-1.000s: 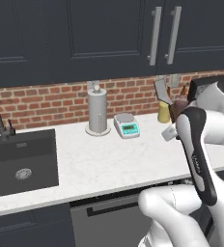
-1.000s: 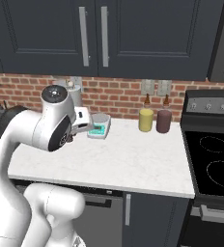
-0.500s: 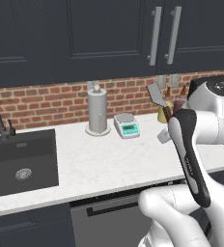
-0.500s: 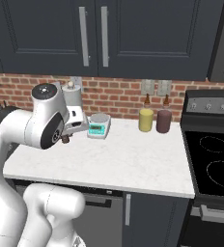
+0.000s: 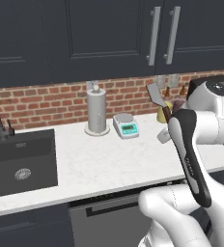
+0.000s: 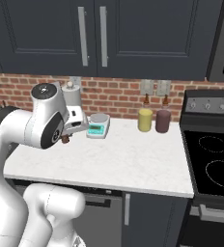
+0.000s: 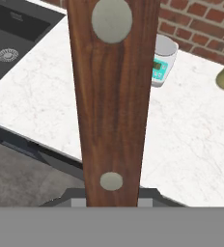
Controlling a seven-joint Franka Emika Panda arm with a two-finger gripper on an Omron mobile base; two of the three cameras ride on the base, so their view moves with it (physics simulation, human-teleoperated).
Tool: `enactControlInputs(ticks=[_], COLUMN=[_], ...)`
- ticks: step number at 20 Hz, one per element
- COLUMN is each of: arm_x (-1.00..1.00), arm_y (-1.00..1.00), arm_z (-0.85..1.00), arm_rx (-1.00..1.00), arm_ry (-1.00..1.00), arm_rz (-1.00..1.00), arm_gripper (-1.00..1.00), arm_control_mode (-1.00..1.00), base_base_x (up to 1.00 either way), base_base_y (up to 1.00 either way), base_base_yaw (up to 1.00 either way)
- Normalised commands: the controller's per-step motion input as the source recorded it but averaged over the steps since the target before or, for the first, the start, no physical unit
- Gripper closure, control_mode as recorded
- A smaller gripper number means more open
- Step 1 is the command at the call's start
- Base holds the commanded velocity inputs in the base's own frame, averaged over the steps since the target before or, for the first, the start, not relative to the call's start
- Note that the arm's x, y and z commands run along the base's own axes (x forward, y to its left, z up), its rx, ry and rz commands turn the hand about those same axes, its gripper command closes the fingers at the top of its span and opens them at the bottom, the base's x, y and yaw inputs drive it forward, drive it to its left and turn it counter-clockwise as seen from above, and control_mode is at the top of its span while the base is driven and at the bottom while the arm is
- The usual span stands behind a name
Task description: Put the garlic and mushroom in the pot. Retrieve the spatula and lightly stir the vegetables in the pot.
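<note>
My gripper point(image 7: 112, 195) is shut on the spatula point(image 7: 113, 96), whose dark brown wooden handle with two metal rivets runs up the middle of the hand view. In the left base view the grey blade of the spatula point(image 5: 155, 93) sticks up and to the left above my forearm, over the right end of the counter. The handle's end point(image 6: 64, 139) pokes out below my hand in the right base view. The pot, the garlic and the mushroom are out of view.
On the white counter point(image 5: 99, 164) stand a paper towel roll point(image 5: 96, 112) and a small scale point(image 5: 125, 125). A dark sink point(image 5: 17, 161) lies at the left. A yellow canister point(image 6: 145, 119) and a maroon one point(image 6: 162, 121) stand beside the stove point(image 6: 215, 164).
My arm has swung a little to the left, carrying the spatula with it. The grip has not changed.
</note>
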Motion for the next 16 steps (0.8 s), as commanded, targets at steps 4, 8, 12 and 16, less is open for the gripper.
enactControlInputs(ticks=[4, 8, 12, 16], arm_x=[0.00, 0.00, 0.00, 0.00], arm_y=[0.00, 0.00, 0.00, 0.00], arm_z=[0.00, 0.00, 0.00, 0.00], arm_rx=[0.00, 0.00, 0.00, 0.00], arm_ry=[0.00, 0.00, 0.00, 0.00], arm_rz=[0.00, 0.00, 0.00, 0.00], arm_gripper=[1.00, 1.00, 1.00, 1.00], arm_control_mode=[1.00, 1.00, 1.00, 1.00], base_base_x=[-0.28, -0.24, -0.19, -0.13], base_base_y=[-0.64, -0.74, -0.78, -0.82], base_base_yaw=[-0.04, -0.04, -0.03, -0.02])
